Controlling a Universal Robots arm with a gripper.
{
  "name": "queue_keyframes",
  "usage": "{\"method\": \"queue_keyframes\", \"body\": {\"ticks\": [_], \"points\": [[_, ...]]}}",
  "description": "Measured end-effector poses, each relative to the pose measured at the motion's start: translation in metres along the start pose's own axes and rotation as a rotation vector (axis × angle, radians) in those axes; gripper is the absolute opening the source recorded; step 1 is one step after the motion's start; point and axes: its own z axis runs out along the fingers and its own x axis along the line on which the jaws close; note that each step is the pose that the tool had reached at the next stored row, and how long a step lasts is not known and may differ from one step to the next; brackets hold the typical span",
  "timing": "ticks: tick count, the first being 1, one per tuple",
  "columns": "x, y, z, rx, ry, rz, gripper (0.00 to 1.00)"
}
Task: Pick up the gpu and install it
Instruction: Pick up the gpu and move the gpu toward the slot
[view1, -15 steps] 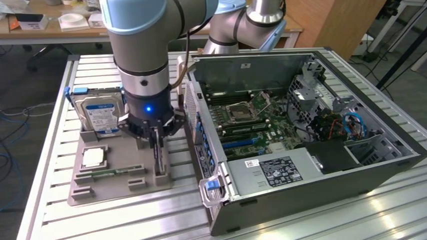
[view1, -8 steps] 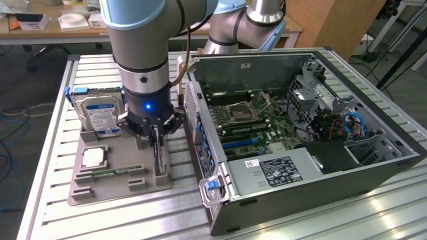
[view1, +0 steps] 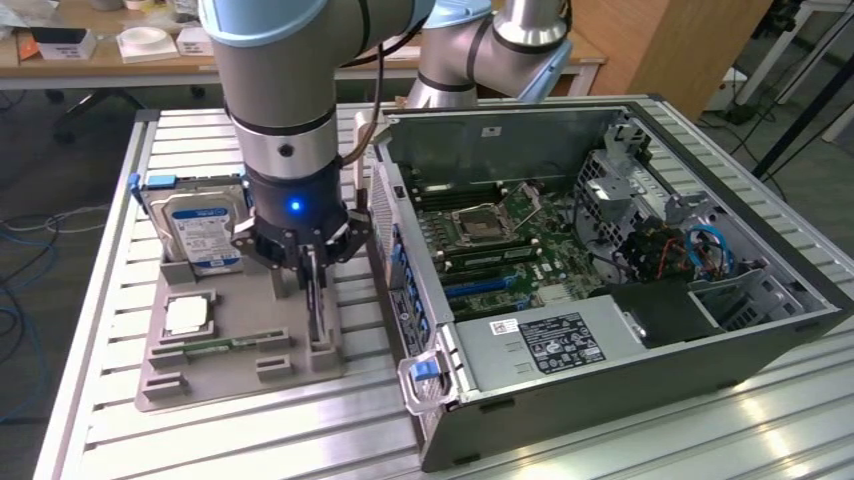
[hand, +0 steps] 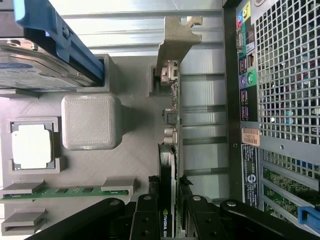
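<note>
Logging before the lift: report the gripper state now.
Gripper: closed on the gpu, which stands on edge in the grey holder.

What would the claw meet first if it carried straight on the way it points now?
Probably the gpu, standing on edge in the gray holder directly under the claw; how close they are is unclear.

The gpu (view1: 318, 310) is a thin, dark circuit card with a silver metal bracket (hand: 175, 45) at 1 end. It stands upright on its long edge in a slot of the grey holder tray (view1: 227, 385), on the tray's side nearest the open computer case (view1: 641, 390), just to the exterior view's left of that case. The gripper (hand: 169, 202) clamps its 2 flat faces from above.
</note>
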Motion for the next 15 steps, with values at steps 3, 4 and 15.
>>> {"method": "queue_keyframes", "body": {"ticks": [3, 4, 15], "points": [[0.0, 0.0001, -0.0027, 0.0, 0.0, 0.0, 0.26], [0.0, 0.0002, -0.0036, -0.0001, -0.0001, 0.0, 0.26], [0.0, 0.0006, -0.0143, 0.0, 0.0, 0.0, 0.26]]}}
